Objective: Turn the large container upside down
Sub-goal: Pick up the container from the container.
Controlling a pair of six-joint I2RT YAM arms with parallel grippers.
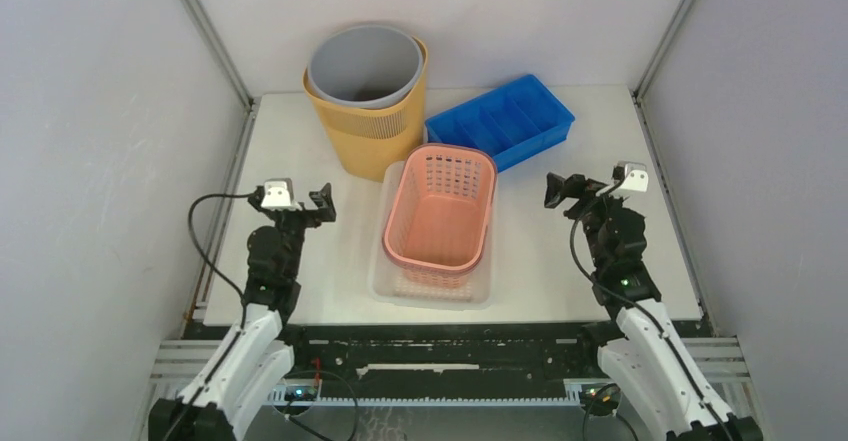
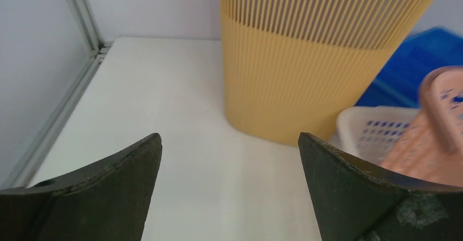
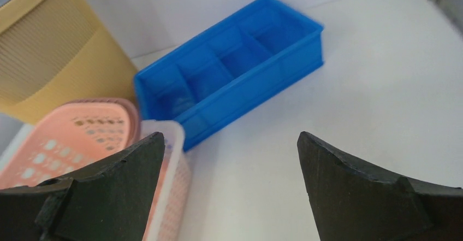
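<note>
Pale grey walls and aluminium corner posts close in a white desk (image 1: 560,271), with both arm bases bolted at its near edge. Each arm is folded low, the elbow tucked back over its base and the wrist held level well above the desk. Each is turned slightly inward, and a black cable loops off each wrist.

The left gripper (image 1: 325,201) hangs over bare desk with its jaws spread as wide as they go and nothing between them. The right gripper (image 1: 553,189) mirrors it on the other side, equally wide and holding nothing.

Between the two grippers, apart from both, lies a pink perforated basket (image 1: 440,211). It is nested inside a translucent white basket (image 1: 432,291), and their long sides run away from the arms.

Ahead of the left gripper and a little to its right stands the large yellow container (image 1: 370,136). It is upright on its base with its mouth facing up, and its wall is ribbed. In the left wrist view it stands ahead and somewhat to the right, beyond the open jaws. A grey bin (image 1: 365,66) sits nested inside it, its rim above the yellow rim. The container's foot is just beside the far left corner of the white basket.

Ahead of the right gripper and to its left, a blue divided tray (image 1: 500,121) lies diagonally. Its near end is close to the far end of the pink basket.
</note>
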